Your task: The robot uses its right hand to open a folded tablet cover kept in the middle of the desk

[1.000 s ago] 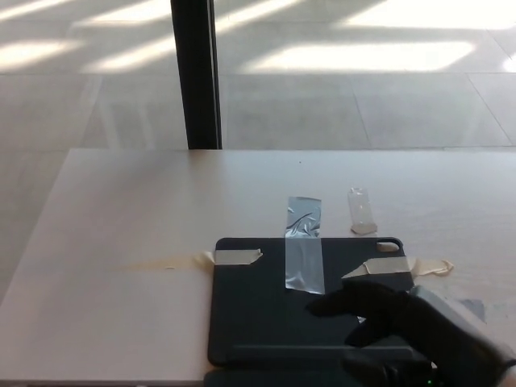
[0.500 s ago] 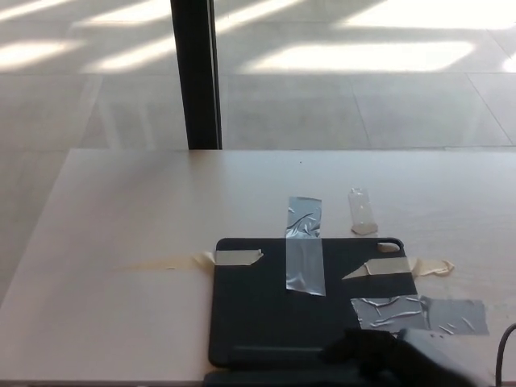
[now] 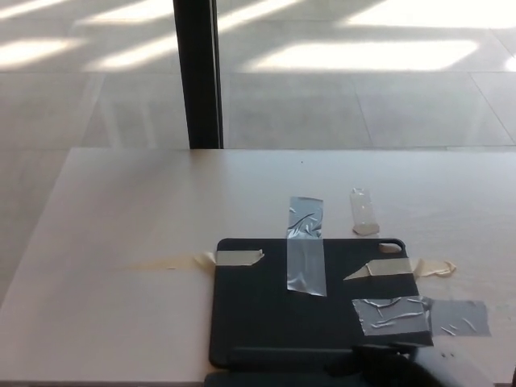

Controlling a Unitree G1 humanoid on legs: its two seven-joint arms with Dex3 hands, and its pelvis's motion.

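Cover already opened; tablet cover (image 3: 306, 306) lay flat and open at the desk's (image 3: 121, 226) near-middle edge, taped down.
Right hand (image 3: 403, 367) sat low at the cover's near-right edge, mostly cut off; couldn't tell if fingers were spread or gripping, or whether they touched the cover.

right hand (image 3: 403, 364) has withdrawn, seemingly off the cover (image 3: 274, 318).

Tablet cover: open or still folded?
Open. The cover lies flat and open on the desk, tape strips across its far edge; right hand at its near edge.
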